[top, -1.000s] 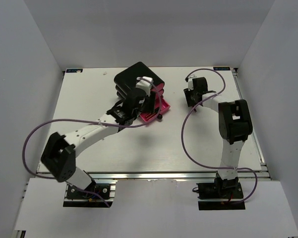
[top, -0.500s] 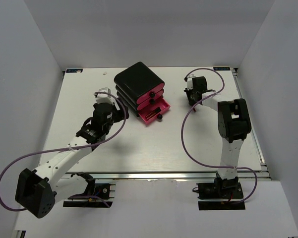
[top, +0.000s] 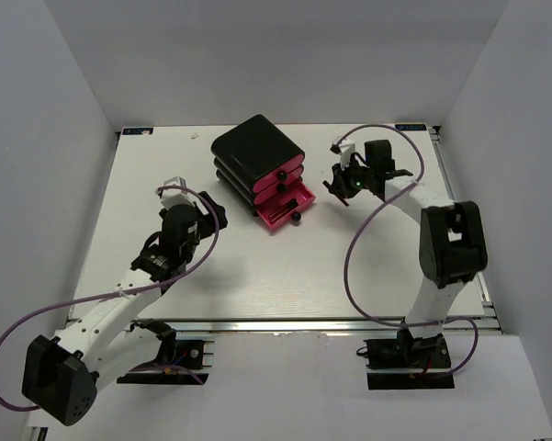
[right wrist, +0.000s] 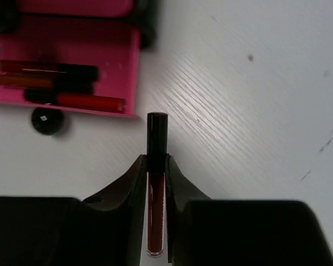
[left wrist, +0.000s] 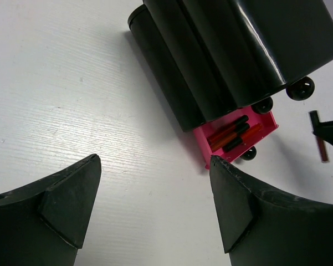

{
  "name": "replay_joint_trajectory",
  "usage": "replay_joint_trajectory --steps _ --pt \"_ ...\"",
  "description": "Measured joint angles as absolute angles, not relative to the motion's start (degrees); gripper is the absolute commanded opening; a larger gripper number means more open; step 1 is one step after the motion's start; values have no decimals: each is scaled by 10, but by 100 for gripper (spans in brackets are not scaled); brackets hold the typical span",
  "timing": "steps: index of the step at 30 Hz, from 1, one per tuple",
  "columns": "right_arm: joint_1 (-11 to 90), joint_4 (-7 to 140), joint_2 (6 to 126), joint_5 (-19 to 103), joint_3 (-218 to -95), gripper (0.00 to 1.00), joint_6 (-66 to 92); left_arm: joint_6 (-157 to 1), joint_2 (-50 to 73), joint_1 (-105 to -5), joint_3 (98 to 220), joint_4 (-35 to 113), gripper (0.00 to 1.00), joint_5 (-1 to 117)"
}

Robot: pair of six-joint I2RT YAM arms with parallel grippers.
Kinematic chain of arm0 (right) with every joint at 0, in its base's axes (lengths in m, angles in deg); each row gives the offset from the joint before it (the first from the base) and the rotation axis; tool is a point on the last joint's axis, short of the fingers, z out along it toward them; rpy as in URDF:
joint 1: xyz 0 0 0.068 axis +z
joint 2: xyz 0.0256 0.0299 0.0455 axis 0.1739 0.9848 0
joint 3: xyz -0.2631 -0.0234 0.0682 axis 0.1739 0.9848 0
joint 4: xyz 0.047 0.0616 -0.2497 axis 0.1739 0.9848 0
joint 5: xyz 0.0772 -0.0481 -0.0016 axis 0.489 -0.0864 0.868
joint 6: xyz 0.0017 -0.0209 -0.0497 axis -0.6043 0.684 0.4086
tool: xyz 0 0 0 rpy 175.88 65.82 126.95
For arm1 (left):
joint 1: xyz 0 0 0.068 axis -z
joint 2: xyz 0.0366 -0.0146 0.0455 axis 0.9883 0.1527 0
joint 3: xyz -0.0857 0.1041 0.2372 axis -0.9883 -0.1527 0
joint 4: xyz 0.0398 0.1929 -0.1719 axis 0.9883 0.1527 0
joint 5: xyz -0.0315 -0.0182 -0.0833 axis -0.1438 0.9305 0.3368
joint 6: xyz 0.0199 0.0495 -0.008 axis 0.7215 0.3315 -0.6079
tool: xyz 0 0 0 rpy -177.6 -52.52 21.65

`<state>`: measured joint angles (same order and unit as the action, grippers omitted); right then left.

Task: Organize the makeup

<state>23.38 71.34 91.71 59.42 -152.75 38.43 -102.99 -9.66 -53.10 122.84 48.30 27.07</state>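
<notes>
My right gripper (right wrist: 156, 159) is shut on a slim lipstick tube (right wrist: 157, 133) with a black cap and dark red body, held just right of the open pink drawer (right wrist: 134, 72). Inside that drawer lie three black-and-red lipstick tubes (right wrist: 72, 101). In the top view the right gripper (top: 343, 186) hovers beside the black box (top: 257, 149). My left gripper (left wrist: 155, 174) is open over bare table, left of the drawer (left wrist: 202, 145), with nothing between its fingers. From the left wrist view the held tube (left wrist: 319, 145) shows at the right edge.
The black box has two upper pink drawers (top: 280, 175) pushed in, each with a black knob. White walls enclose the table (top: 165, 184) on three sides. Purple cables loop from both arms.
The left arm has pulled back from the drawer to the left, and its gripper has opened. The right gripper has shut on the lipstick tube and swung toward the drawer.
</notes>
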Motion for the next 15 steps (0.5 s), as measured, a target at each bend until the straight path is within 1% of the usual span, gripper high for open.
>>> replay_joint_trajectory --steps 4,7,11,15 --pt "246 709 845 670 -1505 0 486 -1039 -107 -533 1220 485 88 264" --pt "272 726 825 706 -1505 0 621 -1045 -112 -534 1211 485 88 262" --pt "324 750 825 707 -1474 0 813 -1048 -112 -534 1209 487 89 262" --pt "367 771 833 690 -1451 0 950 -1049 -112 -535 1209 488 88 262"
